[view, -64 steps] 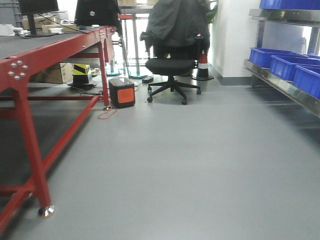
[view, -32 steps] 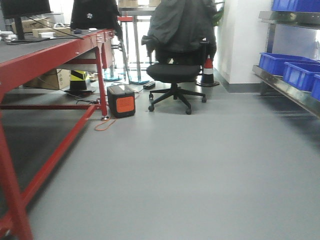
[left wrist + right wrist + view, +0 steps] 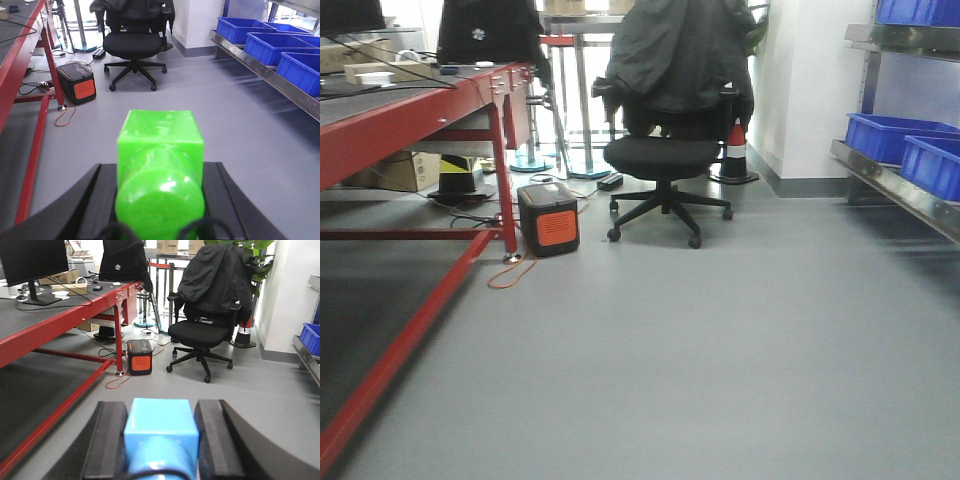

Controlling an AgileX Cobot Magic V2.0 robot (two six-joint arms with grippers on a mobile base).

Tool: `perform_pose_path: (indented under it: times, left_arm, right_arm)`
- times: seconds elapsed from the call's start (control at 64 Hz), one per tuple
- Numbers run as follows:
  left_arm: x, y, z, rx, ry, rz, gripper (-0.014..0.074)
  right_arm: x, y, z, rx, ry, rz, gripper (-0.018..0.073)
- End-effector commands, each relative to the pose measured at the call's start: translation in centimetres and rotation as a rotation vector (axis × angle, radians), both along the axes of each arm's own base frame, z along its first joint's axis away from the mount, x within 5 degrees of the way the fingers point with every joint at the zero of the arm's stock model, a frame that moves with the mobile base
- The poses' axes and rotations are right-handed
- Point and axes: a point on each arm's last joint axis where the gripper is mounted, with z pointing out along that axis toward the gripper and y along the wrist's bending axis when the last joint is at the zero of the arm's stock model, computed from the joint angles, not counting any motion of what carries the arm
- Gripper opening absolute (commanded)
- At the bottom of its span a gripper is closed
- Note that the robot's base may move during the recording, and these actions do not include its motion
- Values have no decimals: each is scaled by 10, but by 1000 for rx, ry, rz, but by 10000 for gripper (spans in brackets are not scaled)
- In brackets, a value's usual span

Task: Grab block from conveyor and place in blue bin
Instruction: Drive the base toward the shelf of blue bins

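My right gripper (image 3: pixel 160 407) is shut on the block (image 3: pixel 160 427), a bright blue block with a rounded near end, held between the two black fingers (image 3: pixel 107 437) above the grey floor. A bright green block (image 3: pixel 160 150) sits the same way in my left gripper (image 3: pixel 160 167), which is shut on it. Blue bins (image 3: pixel 241 28) (image 3: pixel 900 135) stand in a row on a steel shelf (image 3: pixel 270 75) along the right wall, ahead and to the right of both grippers. The conveyor is out of view.
A red-framed table (image 3: pixel 410 115) with monitors runs along the left. Ahead stand a black office chair (image 3: pixel 665 155) draped with a jacket, an orange-and-black box (image 3: pixel 548 218) with an orange cable, and a traffic cone (image 3: pixel 735 150). Grey floor (image 3: pixel 720 340) lies between table and shelf.
The front view has advanced along the aisle: the near red table leg has slid out at the left, the chair and box look closer, and the bins have shifted right.
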Motion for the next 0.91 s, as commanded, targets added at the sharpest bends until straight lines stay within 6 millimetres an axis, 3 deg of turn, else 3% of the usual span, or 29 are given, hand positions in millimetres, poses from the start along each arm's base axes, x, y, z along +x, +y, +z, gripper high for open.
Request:
perform_pose_path:
  times: [0.0, 0.891]
  left_arm:
    - [0, -1, 2, -16, -24, -5, -111]
    - [0, -1, 2, -16, -24, -5, -111]
  right_arm:
    - [1, 0, 1, -6, -19, -6, -162]
    - [1, 0, 1, -6, -19, -6, -162]
